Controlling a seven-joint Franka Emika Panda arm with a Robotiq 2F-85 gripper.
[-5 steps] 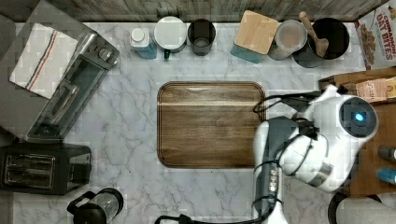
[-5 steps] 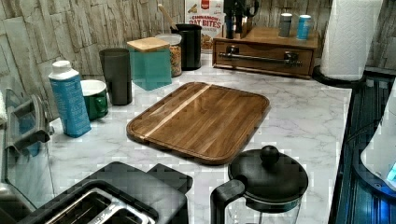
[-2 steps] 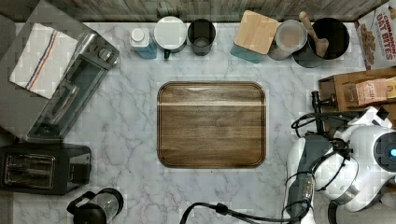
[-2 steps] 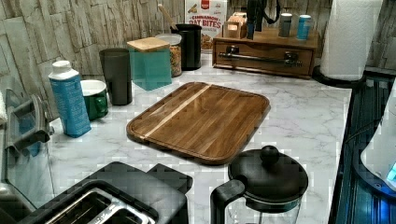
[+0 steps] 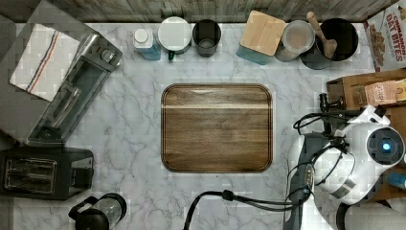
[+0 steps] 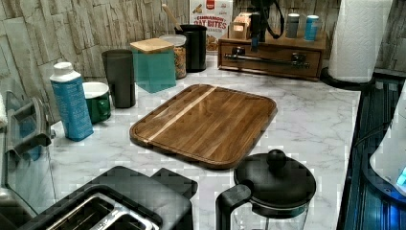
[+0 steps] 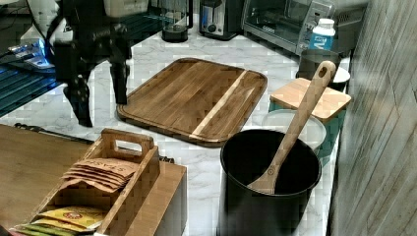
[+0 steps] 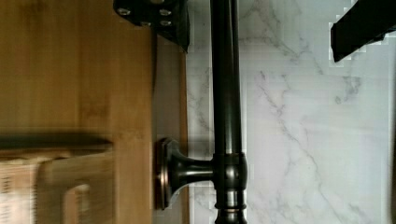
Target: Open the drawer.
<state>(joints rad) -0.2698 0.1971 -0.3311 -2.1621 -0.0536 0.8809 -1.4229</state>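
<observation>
Two fingers [image 8: 173, 18] are seen spread apart, one on each side of the handle [image 8: 226, 116], the gap [image 8: 261, 23] evidently set wide so that the bar can be enclosed before any pull. Nothing is clamped yet. The handle is carried on posts across the front of the drawer [image 6: 271, 58], which appears shut. Beyond the handle, the marble surface [image 5: 134, 139] is laid with a cutting board [image 5: 216, 127], well apart from the handle. Lowering the open fingers around the bar is judged the next need.
</observation>
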